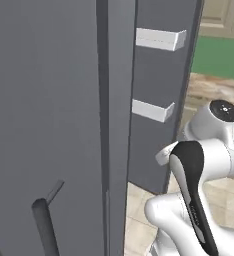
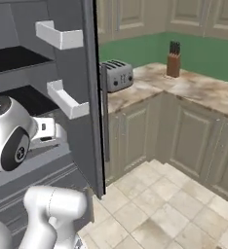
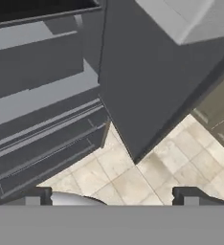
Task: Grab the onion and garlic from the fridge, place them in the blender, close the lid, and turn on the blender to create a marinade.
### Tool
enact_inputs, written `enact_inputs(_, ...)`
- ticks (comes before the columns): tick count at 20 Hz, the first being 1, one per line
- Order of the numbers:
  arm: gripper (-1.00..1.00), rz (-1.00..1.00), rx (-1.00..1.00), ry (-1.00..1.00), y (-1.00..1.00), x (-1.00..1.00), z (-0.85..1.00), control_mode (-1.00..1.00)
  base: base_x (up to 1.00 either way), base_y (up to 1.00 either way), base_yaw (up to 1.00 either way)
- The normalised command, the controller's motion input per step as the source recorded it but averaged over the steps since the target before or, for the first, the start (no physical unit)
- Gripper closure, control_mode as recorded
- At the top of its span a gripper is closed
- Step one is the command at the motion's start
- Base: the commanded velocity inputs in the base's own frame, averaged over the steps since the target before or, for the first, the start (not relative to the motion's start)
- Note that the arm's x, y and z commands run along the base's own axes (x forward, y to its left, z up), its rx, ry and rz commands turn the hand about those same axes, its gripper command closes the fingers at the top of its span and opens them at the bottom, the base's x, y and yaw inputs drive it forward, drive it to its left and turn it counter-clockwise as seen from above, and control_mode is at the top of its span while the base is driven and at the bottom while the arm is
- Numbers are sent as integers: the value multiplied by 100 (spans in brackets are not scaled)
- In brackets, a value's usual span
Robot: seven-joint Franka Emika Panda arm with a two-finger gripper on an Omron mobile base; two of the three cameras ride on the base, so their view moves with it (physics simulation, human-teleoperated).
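White arm links fill the foreground before the fridge [image 2: 72, 97], whose door stands swung open. In the hand view the gripper [image 3: 111, 197] has its jaws spread wide, holding nothing, above tiled floor [image 3: 133, 177] beside the grey drawers [image 3: 42, 148]. White door bins [image 1: 159, 39] line the door's inside. Farther off, a toaster [image 2: 117, 75] and knife block [image 2: 173, 61] sit on the marble counter [image 2: 199, 90]. Onion and garlic cannot be made out.

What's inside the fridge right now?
The fridge stands open: white door bins, black shelves and grey drawers show. No onion or garlic is visible; the arm and door hide much of the interior.
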Motion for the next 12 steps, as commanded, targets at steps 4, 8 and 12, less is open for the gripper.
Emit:
enact_inputs(4,-100,0,0,0,0,0,0,100,-1,0,82)
enact_inputs(8,-100,0,0,0,0,0,0,100,31,-29,76)
enact_inputs(12,-100,0,0,0,0,0,0,100,42,-84,48)
